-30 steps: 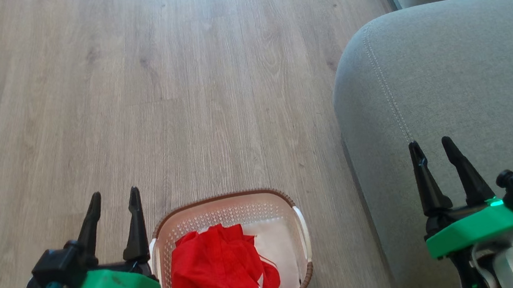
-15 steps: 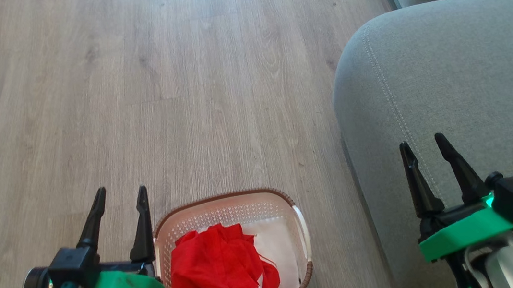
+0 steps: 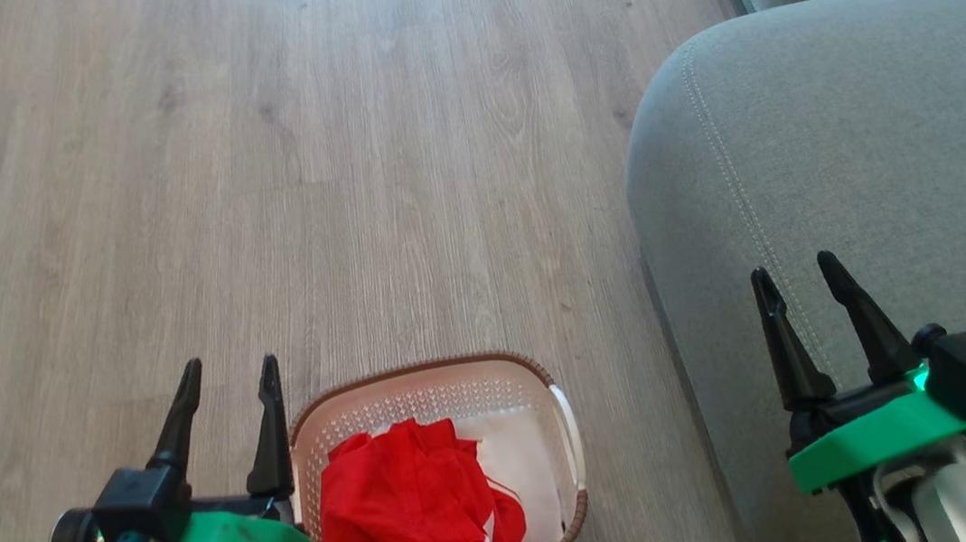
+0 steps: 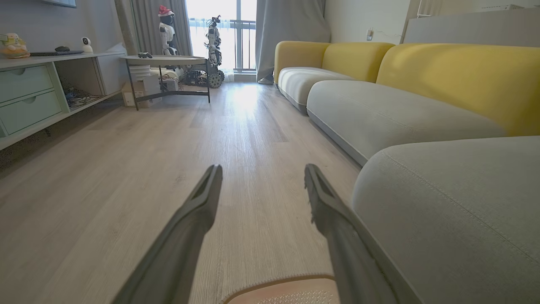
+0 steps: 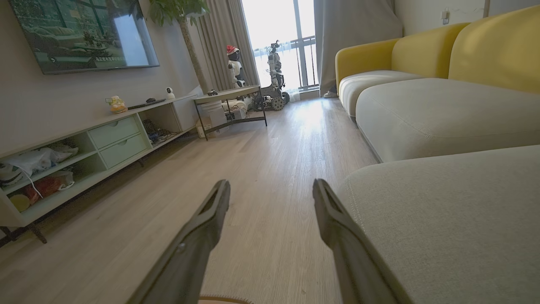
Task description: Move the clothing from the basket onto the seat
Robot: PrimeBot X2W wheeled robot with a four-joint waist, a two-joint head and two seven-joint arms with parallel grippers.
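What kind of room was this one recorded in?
Most likely a home living room: a long grey-and-yellow sofa, a wall-mounted TV above a low media console, and a wood-look plank floor.

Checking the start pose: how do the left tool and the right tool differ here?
The left tool hangs over the floor right beside the basket; the right tool is over the seat, farther from the basket. In the head view the left tool's fingers lean rightward, the right tool's leftward. Both are open and empty, and the clothing lies in the basket.
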